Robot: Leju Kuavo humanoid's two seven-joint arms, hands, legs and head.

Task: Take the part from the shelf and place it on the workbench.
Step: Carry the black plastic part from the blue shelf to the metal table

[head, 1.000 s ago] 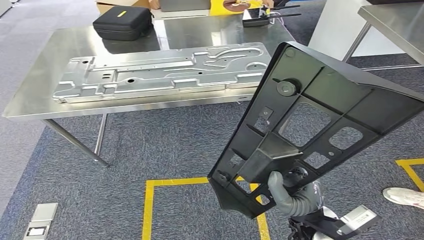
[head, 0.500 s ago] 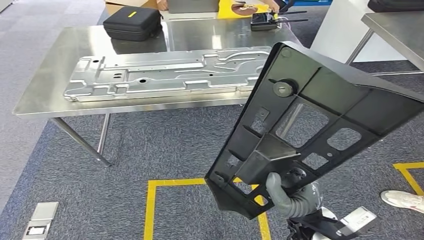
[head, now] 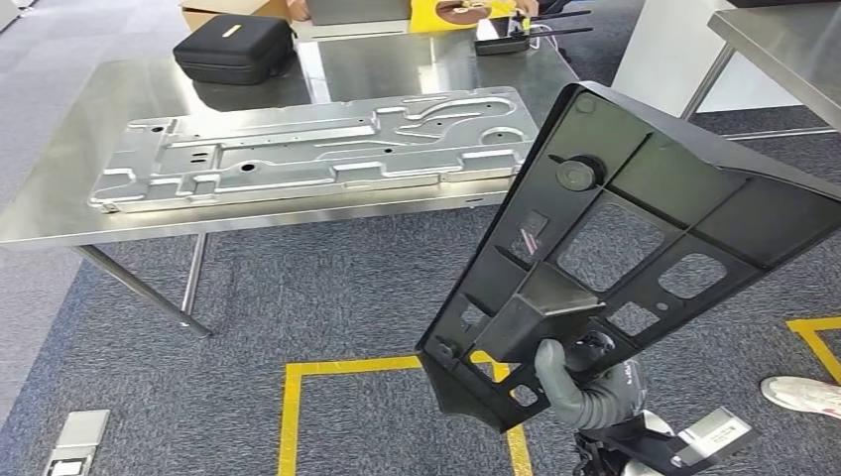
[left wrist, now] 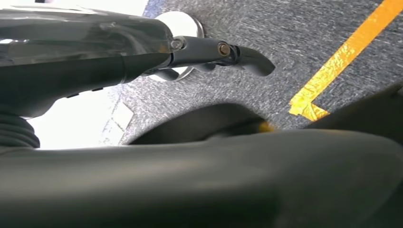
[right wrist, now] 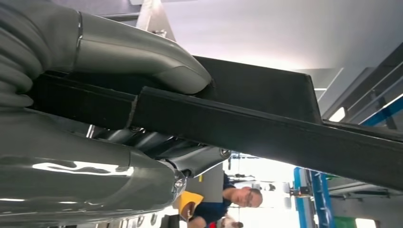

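My right hand point(head: 585, 392) grips the lower end of a large black plastic part point(head: 635, 238) with ribs and cut-outs, holding it tilted up in front of me at the lower right. In the right wrist view the grey thumb point(right wrist: 142, 57) presses on the part's black edge point(right wrist: 266, 128). The steel workbench point(head: 60, 208) stands ahead to the left, across a strip of carpet. In the left wrist view my left hand point(left wrist: 228, 52) hangs above the carpet, its dark fingers stretched out and holding nothing.
A long silver stamped panel point(head: 317, 149) covers much of the workbench, with a black case point(head: 233, 48) behind it. Yellow floor tape point(head: 347, 369) marks the carpet. A second table point(head: 783, 50) stands at the right. A person's shoe point(head: 803, 392) is at the right edge.
The whole picture has swayed sideways and the workbench sits slightly lower in it, so the camera has moved. The black part stays in my right hand at the same tilt.
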